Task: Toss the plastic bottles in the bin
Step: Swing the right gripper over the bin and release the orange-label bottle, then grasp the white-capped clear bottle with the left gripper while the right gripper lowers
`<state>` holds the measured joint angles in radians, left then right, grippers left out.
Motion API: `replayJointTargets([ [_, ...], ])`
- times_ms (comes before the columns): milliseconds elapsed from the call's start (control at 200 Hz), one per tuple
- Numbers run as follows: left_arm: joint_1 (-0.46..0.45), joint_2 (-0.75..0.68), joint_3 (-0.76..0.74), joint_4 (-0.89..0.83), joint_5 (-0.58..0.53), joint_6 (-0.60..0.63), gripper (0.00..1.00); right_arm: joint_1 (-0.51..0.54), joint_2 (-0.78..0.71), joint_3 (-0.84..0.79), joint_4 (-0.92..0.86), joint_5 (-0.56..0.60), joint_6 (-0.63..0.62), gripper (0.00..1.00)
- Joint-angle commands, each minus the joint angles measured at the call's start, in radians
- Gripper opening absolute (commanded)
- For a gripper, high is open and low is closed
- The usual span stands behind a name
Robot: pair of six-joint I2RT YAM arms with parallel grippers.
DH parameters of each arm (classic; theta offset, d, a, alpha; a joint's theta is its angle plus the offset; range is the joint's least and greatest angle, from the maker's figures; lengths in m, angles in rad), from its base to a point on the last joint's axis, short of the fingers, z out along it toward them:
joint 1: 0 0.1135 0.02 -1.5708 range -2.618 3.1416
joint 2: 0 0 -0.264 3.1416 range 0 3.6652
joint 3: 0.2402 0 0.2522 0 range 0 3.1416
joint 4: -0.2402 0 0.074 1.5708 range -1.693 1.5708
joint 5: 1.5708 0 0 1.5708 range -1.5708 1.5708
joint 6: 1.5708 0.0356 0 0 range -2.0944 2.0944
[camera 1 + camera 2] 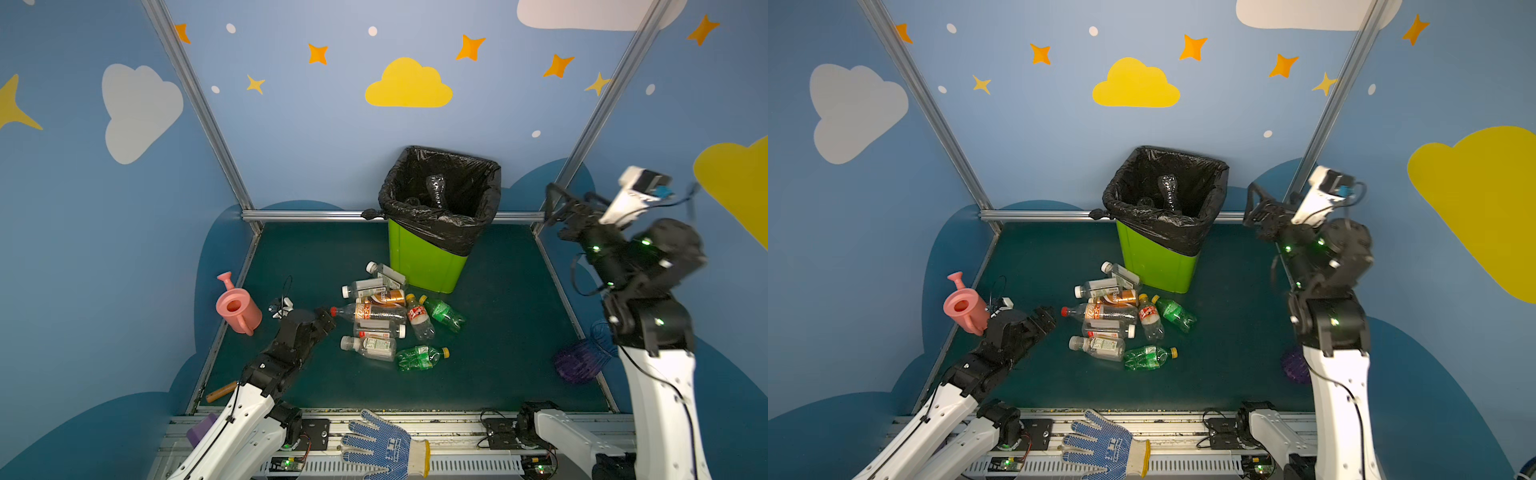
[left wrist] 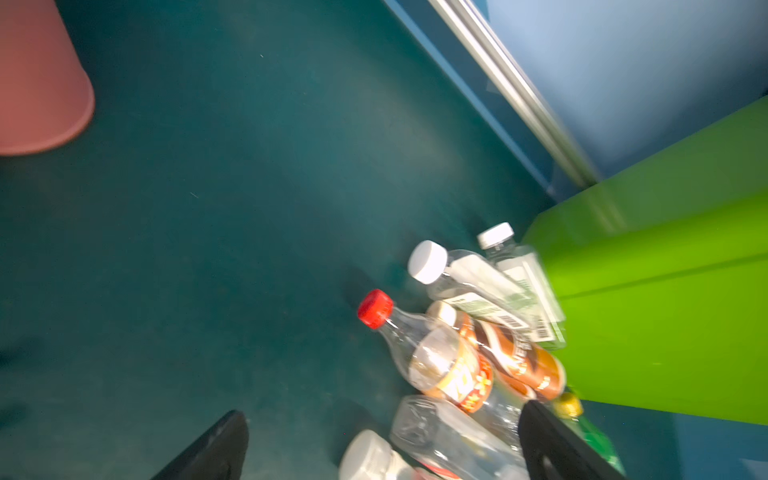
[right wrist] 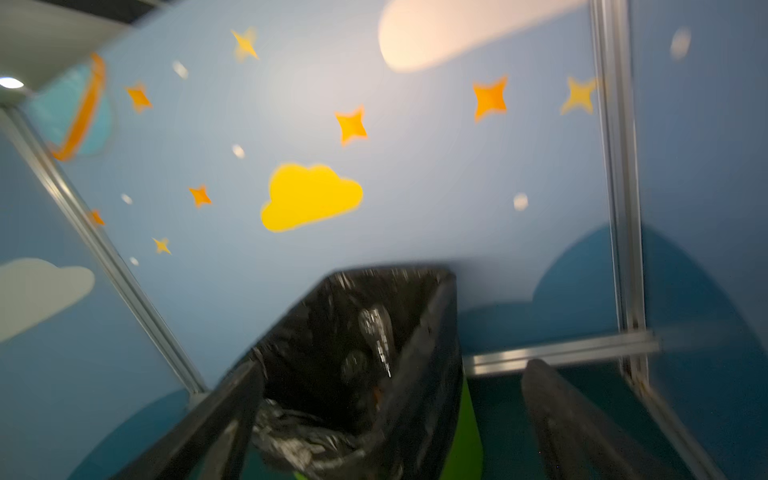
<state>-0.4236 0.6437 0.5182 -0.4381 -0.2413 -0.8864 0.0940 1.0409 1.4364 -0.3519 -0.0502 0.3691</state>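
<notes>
Loose bottles [image 1: 378, 320] heaped on worktop [image 1: 511, 332] just before bin [image 1: 419, 266], at least two bottles inside; left tool [image 1: 327, 319] apart beside heap; right tool [image 1: 547, 205] apart, empty, raised beside bin.

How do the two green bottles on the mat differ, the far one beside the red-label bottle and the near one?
The far green bottle keeps a rounded body; the near green bottle looks crumpled. The far one's cap points toward the bin; the near one's cap points to the right in both top views. Both are green, have yellow caps and lie on their sides.
</notes>
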Motion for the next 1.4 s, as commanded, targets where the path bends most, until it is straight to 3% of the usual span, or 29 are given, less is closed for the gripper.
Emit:
replayJointTargets([
  [0,-0.067,-0.003,-0.025,-0.023,-0.010,-0.151,1.00,-0.008,-0.094,-0.123,-0.039,-0.015,0.069,0.98],
  [325,-0.346,0.148,0.055,-0.131,-0.090,-0.412,1.00,-0.041,-0.330,-0.539,-0.084,0.051,0.195,0.98],
  [591,-0.491,0.335,0.115,-0.057,-0.067,-0.534,0.99,-0.097,-0.460,-0.691,-0.152,0.068,0.223,0.98],
  [971,-0.513,0.571,0.175,0.062,0.009,-0.563,0.98,-0.161,-0.493,-0.760,-0.177,0.048,0.237,0.98],
  [1186,-0.469,0.651,0.188,0.130,0.050,-0.556,0.94,-0.196,-0.504,-0.794,-0.186,0.029,0.235,0.98],
  [1391,-0.456,0.728,0.221,0.087,0.101,-0.577,0.88,-0.237,-0.509,-0.806,-0.194,0.008,0.235,0.98],
])
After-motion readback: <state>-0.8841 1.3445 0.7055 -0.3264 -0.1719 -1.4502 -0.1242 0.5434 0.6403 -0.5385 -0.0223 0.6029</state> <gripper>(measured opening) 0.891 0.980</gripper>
